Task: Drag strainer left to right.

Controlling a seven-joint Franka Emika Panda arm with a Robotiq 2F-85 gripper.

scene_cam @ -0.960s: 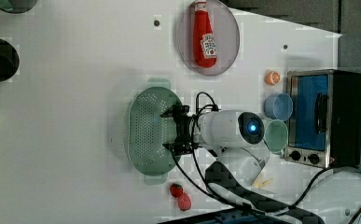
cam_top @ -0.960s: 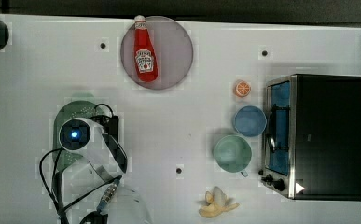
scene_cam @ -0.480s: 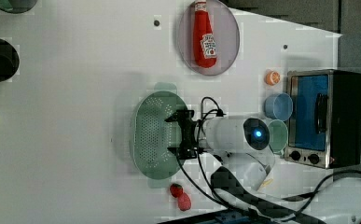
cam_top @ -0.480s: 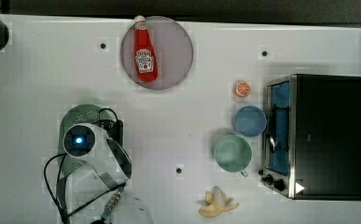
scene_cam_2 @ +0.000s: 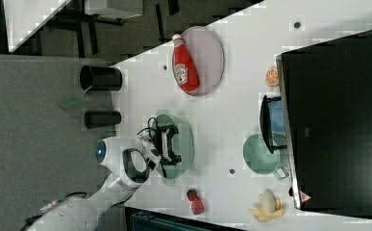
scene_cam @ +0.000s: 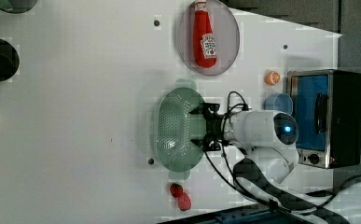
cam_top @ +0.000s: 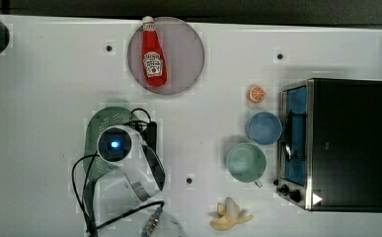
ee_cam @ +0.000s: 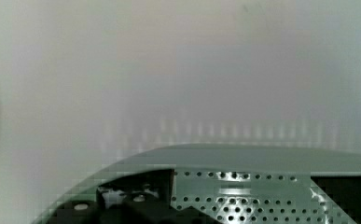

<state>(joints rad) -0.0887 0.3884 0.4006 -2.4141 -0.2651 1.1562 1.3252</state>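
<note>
The strainer (scene_cam: 173, 133) is a pale mint-green oval colander dotted with small holes, lying near the table's middle in the left view. My gripper (scene_cam: 195, 127) reaches into its bowl from the left view's right, open, its two black fingers (scene_cam: 197, 111) spread wide inside the bowl near the rim. From above, my wrist covers most of the strainer (cam_top: 94, 129). In the right view the gripper (scene_cam_2: 173, 143) sits over the strainer (scene_cam_2: 187, 137). Close up, the strainer's rim (ee_cam: 243, 155) shows between the dark fingers (ee_cam: 122, 200).
A ketchup bottle (cam_top: 152, 57) lies on a grey plate (cam_top: 186, 54) at the top view's top. An orange slice (cam_top: 256, 93), blue bowl (cam_top: 264, 128), mint cup (cam_top: 247, 162), toaster oven (cam_top: 344, 143) and banana (cam_top: 229, 216) stand to the top view's right. Red fruit (scene_cam: 180, 195) lies near the strainer.
The arm and the strainer have slid together toward the top view's right over the last second. The fingers have stayed spread inside the bowl.
</note>
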